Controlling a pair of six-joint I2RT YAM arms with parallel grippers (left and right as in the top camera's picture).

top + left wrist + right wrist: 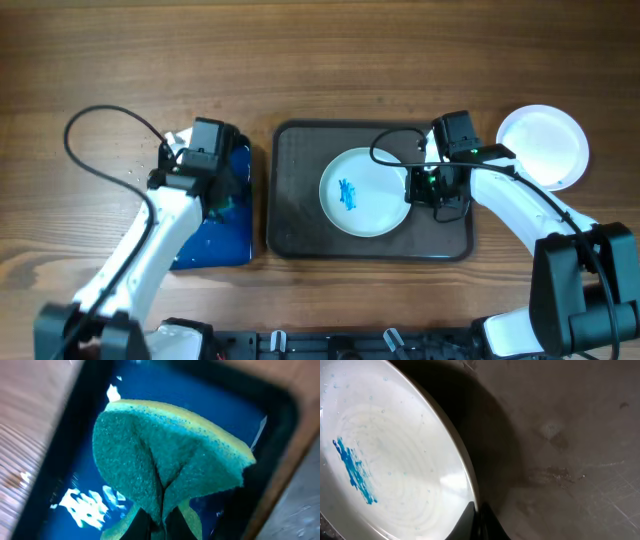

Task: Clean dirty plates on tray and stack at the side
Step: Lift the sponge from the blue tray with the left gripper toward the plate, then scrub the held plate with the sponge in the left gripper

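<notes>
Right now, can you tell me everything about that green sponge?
The sponge has a rough green scrubbing face, and a yellow foam layer shows along its upper edge. It looks soft. It is buckled into a deep crease where the left gripper pinches its lower edge, so it fans out like a shell. It sits over the small blue tray, which glints as if wet. I cannot tell whether it rests on the tray's bottom.

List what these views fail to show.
Overhead: the sponge is mostly hidden under the left arm.
Overhead: the side plate may cover others; no count from above.
Right wrist: the bottom edge cuts off most of the right pincer; the left edge crops the tray plate.
</notes>
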